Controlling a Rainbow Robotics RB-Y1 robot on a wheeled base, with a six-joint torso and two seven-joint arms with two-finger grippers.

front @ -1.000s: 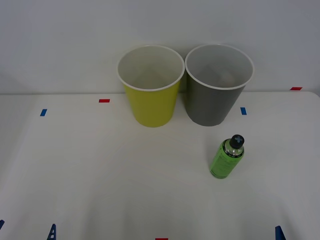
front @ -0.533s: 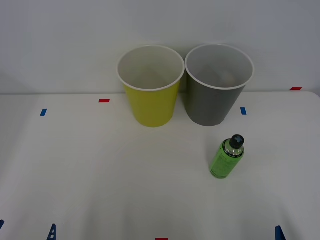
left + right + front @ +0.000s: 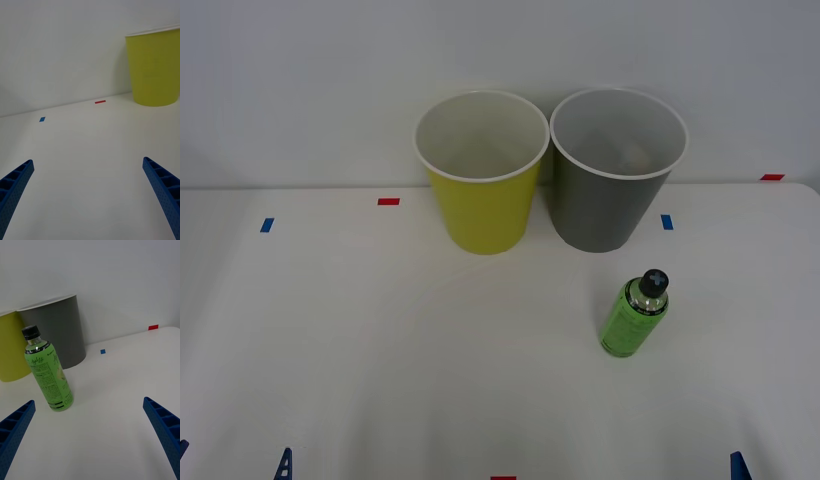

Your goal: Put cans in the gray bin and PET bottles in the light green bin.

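Note:
The light green bin (image 3: pixel 482 200) and the gray bin (image 3: pixel 608 200) stand side by side at the back of the white table, against the wall. A small PET bottle (image 3: pixel 633 315) with a green label and black cap stands upright in front of the gray bin, to the right. Seen from my right gripper (image 3: pixel 88 401), which is open and well above the table, the bottle (image 3: pixel 48 378) is ahead, with the gray bin (image 3: pixel 56 330) behind it. My left gripper (image 3: pixel 87 161) is open over bare table, the light green bin (image 3: pixel 153 67) far ahead. Cans are out of view.
Small red tape marks (image 3: pixel 388 201) and blue tape marks (image 3: pixel 666 221) dot the white table (image 3: pixel 430 360). A plain wall rises right behind the bins. Blue fingertips (image 3: pixel 283 465) peek in at the table's near edge.

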